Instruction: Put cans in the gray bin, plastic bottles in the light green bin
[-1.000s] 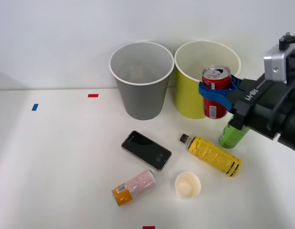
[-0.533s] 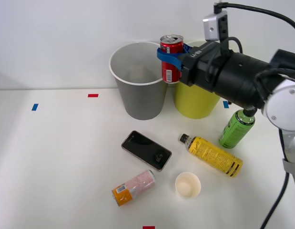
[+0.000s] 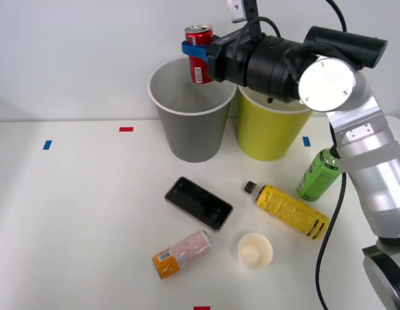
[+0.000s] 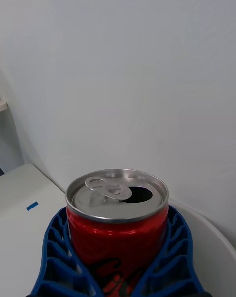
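My right gripper [image 3: 194, 50] is shut on the red can [image 3: 199, 55], holding it upright above the open mouth of the gray bin [image 3: 190, 123]. In the right wrist view the red can [image 4: 117, 223] sits between the blue ribbed fingers [image 4: 56, 257], its opened silver top showing. The light green bin [image 3: 269, 132] stands right of the gray one. A pale pink can with an orange band [image 3: 181, 254] lies on the table near the front. The yellow bottle [image 3: 287, 210] lies on its side, and the green-labelled bottle [image 3: 318, 174] stands behind it to the right.
A black phone [image 3: 198, 203] lies flat in front of the gray bin. A white paper cup [image 3: 254, 251] stands near the pink can. Small red [image 3: 126, 129] and blue [image 3: 47, 144] tape marks dot the white table.
My right arm has carried the red can leftward, from in front of the light green bin to above the gray bin. Everything on the table stays put.
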You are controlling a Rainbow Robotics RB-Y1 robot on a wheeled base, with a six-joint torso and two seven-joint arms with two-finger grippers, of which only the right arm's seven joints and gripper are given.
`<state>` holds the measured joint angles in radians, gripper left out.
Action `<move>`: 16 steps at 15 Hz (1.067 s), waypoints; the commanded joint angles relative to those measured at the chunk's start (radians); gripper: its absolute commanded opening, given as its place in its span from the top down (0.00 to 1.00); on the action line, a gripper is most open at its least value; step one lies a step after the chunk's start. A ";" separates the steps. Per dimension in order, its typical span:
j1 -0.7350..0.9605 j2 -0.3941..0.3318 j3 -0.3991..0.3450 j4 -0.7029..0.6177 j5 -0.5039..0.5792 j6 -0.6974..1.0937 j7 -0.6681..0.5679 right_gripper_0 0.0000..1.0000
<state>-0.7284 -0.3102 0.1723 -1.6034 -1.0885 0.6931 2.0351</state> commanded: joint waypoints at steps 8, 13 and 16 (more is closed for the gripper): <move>-0.123 0.048 0.121 0.220 0.076 -0.196 -0.001 0.58; -0.121 0.042 0.122 0.220 0.048 -0.198 0.010 0.00; -0.091 -0.007 0.158 0.178 -0.027 -0.241 0.025 0.00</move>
<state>-0.8387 -0.2986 0.3158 -1.3978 -1.0995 0.4778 2.0552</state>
